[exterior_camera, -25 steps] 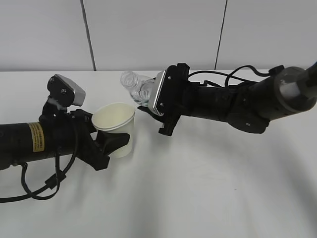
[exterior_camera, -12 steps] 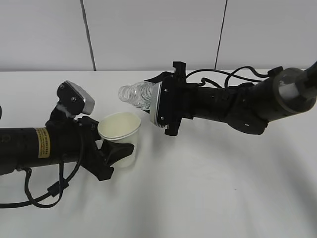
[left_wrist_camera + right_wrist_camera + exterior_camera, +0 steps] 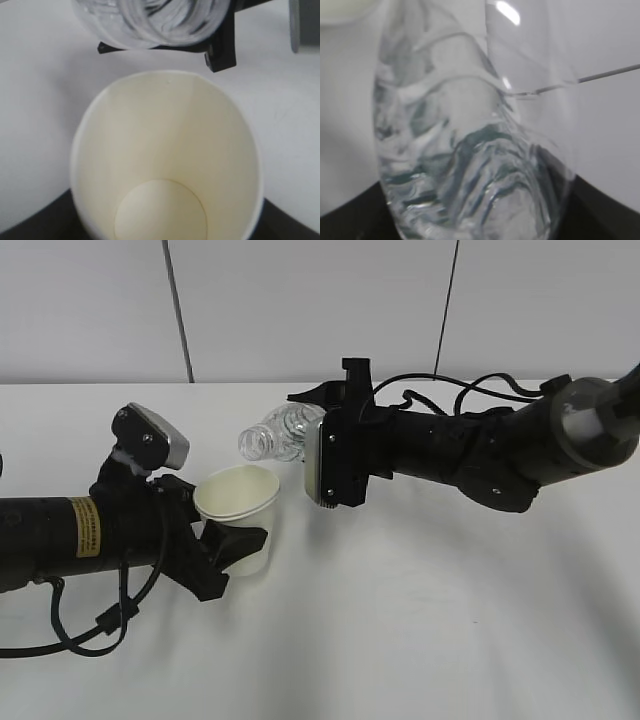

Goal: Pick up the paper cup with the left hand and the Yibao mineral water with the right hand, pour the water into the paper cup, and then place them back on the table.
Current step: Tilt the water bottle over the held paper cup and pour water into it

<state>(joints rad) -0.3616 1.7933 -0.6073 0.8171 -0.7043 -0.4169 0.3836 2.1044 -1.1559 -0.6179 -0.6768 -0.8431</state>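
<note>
Right tool (image 3: 318, 430) grips ribbed clear bottle (image 3: 272, 434).

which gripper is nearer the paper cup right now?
Left. The left gripper is clamped around the paper cup. The right gripper holds the bottle tipped above and behind the cup's rim, not touching it.

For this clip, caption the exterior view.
Right gripper tips the bottle toward the cup held by the left gripper.
</note>
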